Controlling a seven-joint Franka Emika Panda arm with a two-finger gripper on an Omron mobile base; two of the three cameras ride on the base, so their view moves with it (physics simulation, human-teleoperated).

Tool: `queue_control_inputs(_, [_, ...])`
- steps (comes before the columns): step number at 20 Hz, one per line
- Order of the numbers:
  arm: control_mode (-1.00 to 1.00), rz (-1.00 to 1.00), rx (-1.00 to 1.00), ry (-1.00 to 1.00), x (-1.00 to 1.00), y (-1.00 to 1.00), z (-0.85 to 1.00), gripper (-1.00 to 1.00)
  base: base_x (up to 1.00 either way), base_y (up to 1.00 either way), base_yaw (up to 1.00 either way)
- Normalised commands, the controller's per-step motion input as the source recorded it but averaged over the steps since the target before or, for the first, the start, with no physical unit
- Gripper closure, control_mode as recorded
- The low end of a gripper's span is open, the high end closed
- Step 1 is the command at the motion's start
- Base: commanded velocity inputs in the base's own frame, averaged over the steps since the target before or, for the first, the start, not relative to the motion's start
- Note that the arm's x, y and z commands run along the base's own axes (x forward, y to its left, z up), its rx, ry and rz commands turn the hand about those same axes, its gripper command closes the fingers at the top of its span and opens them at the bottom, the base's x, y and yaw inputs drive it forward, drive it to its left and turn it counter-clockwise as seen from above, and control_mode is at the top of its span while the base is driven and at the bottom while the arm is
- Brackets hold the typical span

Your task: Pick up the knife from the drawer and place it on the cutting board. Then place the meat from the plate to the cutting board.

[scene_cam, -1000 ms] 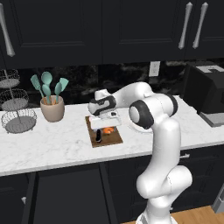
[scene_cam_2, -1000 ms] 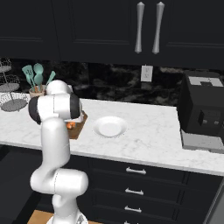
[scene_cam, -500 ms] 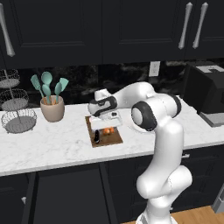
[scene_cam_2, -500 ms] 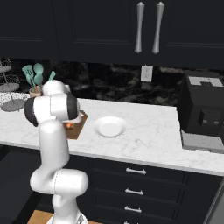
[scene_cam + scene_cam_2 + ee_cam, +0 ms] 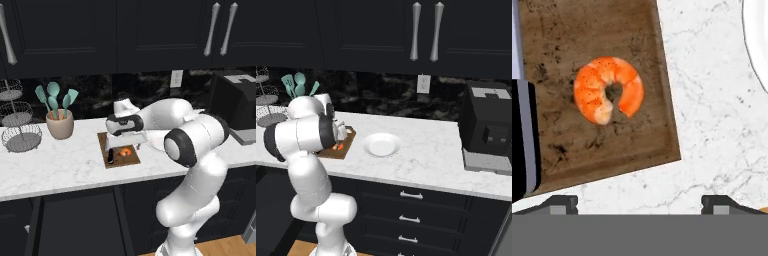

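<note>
cutting board [image 5: 602, 145]: meat [image 5: 608, 90], knife [image 5: 523, 135] | plate [image 5: 382, 145]

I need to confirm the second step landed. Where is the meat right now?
The meat lies on the cutting board, apart from the knife at the board's edge in the hand view; the plate sits beside the board on the counter.
</note>
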Motion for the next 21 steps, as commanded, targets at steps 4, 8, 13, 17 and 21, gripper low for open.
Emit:
queue_control_inputs(4, [-1.00, 0.00, 0.00, -0.11, -0.80, -0.38, 0.44, -1.00, 0.00, 0.00, 0.00])
queue_control_inputs(8, [-1.00, 0.00, 0.00, -0.05, -0.69, -0.56, 0.26, -1.00, 0.00, 0.00, 0.00])
queue_control_inputs(13, [-1.00, 0.02, 0.06, -0.03, -0.46, -0.98, 0.21, -1.00, 0.00, 0.00, 0.00])
queue_control_inputs(17, [-1.00, 0.02, 0.13, -0.02, -0.42, -1.00, 0.09, -1.00, 0.00, 0.00, 0.00])
queue_control_inputs(21, [-1.00, 0.01, 0.13, -0.01, -0.39, -1.00, 0.29, -1.00, 0.00, 0.00, 0.00])
